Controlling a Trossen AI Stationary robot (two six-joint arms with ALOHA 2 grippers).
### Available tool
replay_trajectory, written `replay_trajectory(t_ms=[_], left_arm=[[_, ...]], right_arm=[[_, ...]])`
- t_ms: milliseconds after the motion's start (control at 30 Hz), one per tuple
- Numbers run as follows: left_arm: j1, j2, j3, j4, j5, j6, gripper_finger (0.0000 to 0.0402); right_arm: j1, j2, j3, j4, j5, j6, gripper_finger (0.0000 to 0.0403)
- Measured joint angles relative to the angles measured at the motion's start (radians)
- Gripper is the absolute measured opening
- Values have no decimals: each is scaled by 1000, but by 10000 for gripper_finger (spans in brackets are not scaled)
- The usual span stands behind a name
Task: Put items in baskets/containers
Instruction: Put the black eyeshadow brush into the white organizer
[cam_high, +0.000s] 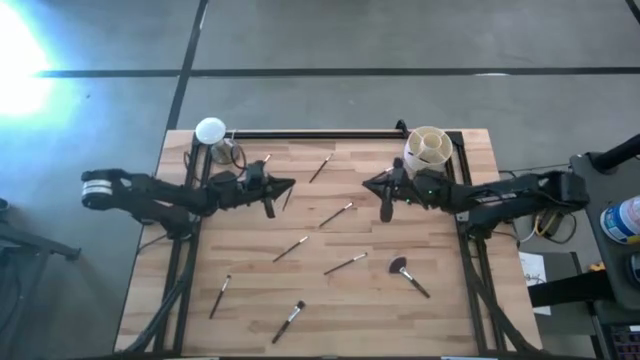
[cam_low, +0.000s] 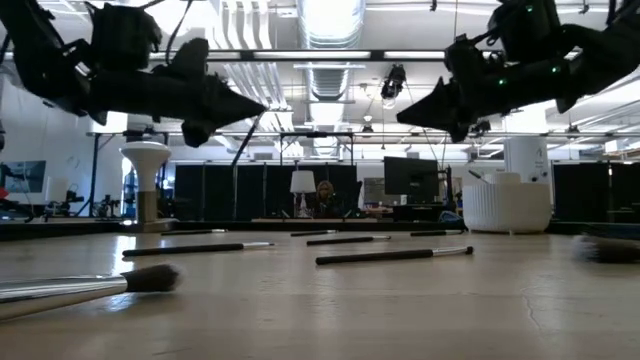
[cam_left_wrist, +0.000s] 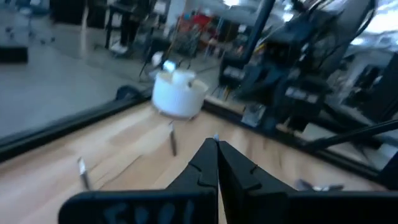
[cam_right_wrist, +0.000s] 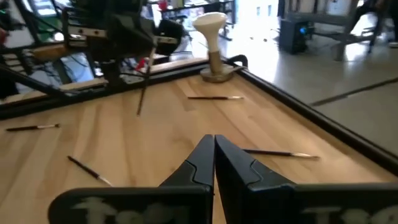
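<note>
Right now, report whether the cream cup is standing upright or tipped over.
Upright. The cream cup shows its round open mouth and inner dividers from above, and in the low view it stands level on its base at the table's edge.

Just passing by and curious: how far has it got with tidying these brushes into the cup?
Barely started. A brush is in the cream cup. In hand: the left gripper seems pinched on one thin brush. Left: about eight brushes lie on the table, including the fluffy one. The right gripper hangs shut, empty.
</note>
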Motion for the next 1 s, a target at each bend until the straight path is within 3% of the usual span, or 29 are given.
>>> replay_trajectory(t_ms=[133, 400, 700, 1000], left_arm=[[-15, 70, -6, 96, 1, 4, 0], [-89, 161, 13, 279, 11, 84, 0], [-137, 239, 123, 286, 13, 164, 0], [-137, 319, 257, 288, 57, 234, 0]], right_arm=[[32, 111, 25, 112, -6, 16, 9], [116, 216, 142, 118, -9, 22, 41], [168, 254, 224, 110, -6, 15, 114], [173, 284, 261, 114, -8, -3, 154]])
